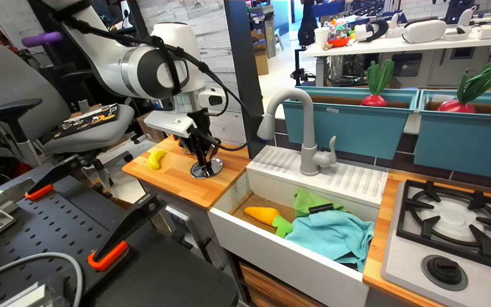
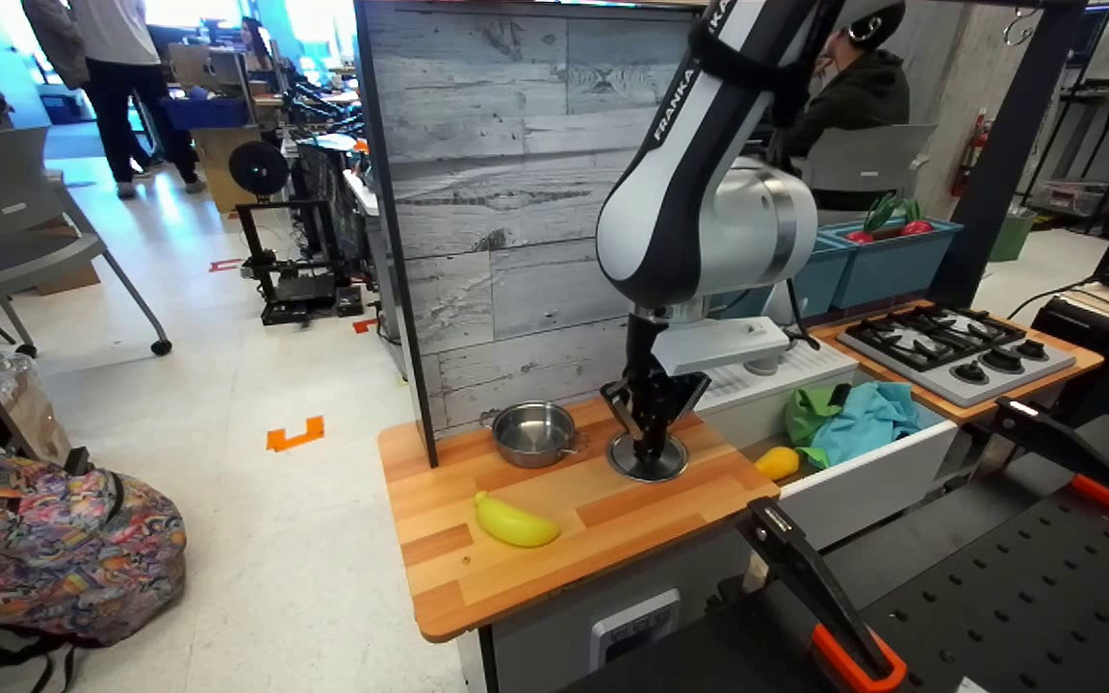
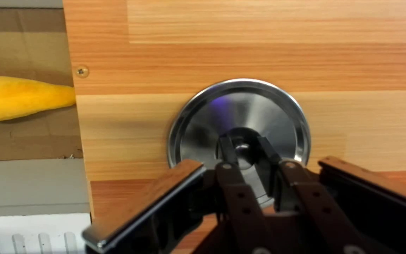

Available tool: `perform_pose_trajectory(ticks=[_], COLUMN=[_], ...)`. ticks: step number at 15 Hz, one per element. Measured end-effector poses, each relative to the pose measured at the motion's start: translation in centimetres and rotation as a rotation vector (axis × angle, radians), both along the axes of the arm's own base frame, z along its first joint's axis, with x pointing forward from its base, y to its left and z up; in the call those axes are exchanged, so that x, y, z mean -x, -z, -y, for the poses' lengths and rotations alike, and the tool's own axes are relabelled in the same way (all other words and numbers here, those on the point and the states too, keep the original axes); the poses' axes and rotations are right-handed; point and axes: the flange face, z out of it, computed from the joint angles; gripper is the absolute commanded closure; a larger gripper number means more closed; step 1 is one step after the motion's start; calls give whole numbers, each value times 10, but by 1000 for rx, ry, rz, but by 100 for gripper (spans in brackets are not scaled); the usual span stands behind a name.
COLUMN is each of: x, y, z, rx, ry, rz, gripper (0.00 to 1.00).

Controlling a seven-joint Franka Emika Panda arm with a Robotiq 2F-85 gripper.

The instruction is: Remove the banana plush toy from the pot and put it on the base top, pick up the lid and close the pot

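The yellow banana plush toy (image 2: 516,523) lies on the wooden base top (image 2: 593,525) near its front edge; it also shows in an exterior view (image 1: 156,160). The open metal pot (image 2: 528,456) stands beside the back wall, and nothing shows inside it. It is mostly hidden behind the gripper in an exterior view (image 1: 183,148). The round metal lid (image 3: 248,106) lies on the base top, knob up; it shows in both exterior views (image 1: 199,173) (image 2: 656,471). My gripper (image 3: 246,143) points straight down with its fingers on both sides of the lid's dark knob, closed on it.
The sink (image 1: 271,256) beside the base top holds a yellow-orange plush vegetable (image 1: 262,214), also in the wrist view (image 3: 23,97), and green and blue cloths (image 1: 330,232). A grey faucet (image 1: 308,128) rises behind it. A panel wall (image 2: 516,289) stands behind the pot.
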Motion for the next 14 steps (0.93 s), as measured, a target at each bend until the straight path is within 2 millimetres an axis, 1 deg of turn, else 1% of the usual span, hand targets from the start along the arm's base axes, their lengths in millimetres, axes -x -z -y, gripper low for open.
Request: perform_pose_trajectory(ticks=[3,6,10,14], x=[4,13,23,22], y=[0,-7,-25,-45], z=[-4,-8,-8,-15], rx=[0,2,4,1], ry=[-7,-13,-18,-29], rz=[-3,-8,-10,8], gripper=[95,95,95,95])
